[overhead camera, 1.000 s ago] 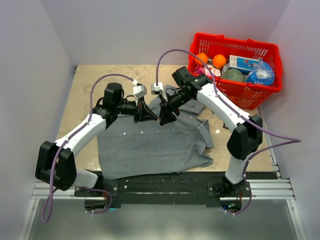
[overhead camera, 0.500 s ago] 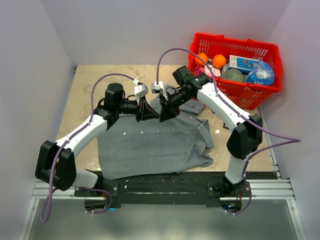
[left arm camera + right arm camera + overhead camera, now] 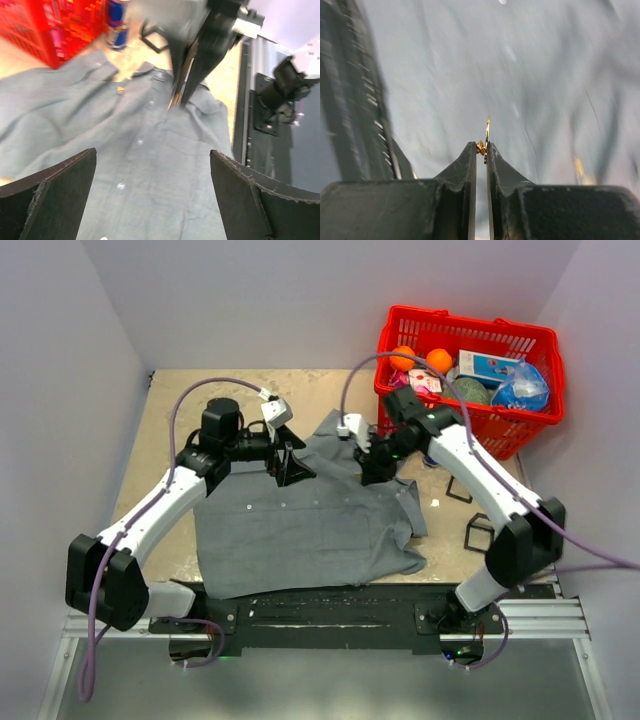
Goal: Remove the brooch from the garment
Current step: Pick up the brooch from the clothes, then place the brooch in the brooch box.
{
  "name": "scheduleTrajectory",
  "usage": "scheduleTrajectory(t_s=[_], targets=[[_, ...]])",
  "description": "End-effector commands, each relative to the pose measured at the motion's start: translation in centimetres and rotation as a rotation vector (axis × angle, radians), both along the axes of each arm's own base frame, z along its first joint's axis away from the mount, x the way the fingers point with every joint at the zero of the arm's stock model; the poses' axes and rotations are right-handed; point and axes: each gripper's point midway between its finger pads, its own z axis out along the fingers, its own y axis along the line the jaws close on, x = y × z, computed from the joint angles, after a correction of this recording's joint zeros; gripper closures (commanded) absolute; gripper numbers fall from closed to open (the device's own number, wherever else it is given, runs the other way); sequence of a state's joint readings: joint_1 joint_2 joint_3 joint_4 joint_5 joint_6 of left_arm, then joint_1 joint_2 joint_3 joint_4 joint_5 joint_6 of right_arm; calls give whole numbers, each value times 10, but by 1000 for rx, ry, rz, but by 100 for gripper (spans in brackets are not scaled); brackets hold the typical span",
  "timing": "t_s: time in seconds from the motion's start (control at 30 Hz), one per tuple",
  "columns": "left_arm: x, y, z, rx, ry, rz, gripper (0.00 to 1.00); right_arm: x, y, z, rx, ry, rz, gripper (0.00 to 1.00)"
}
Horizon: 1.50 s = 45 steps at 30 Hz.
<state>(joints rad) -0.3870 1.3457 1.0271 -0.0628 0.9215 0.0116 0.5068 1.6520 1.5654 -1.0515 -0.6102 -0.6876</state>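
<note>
Right gripper (image 3: pixel 481 148), its black fingers nearly closed, pinches a small gold metal brooch (image 3: pixel 487 131) at the fingertips, over the far right part of the grey woven button-front shirt (image 3: pixel 300 530). Left gripper (image 3: pixel 152 151) stands wide apart and empty, over the shirt's far left part.

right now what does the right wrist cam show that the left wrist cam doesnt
Only the right wrist: a close look at the gold brooch pinched between the tips of the right gripper. Only the left wrist: the left gripper with its jaws wide open, holding nothing, plus the red basket and a blue can beyond the cloth. Both: the grey garment and the right gripper closed; in the left wrist view only a gold glint shows at its tip.
</note>
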Motion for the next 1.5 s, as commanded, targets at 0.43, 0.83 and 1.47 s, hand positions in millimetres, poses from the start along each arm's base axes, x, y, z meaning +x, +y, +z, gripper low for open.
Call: scheduleTrajectory(t_s=[0.43,0.83,1.47], targets=[[57,48,34,27,-110,279,1,-33,-288,-44,-670,-313,-427,98],[62,51,28,22,-61,307,1,-88,-341,-91,-930,-264,-312,98],[66,48,25,24,-19,308,1,-63,-351,-139,-973,-294,-300,92]])
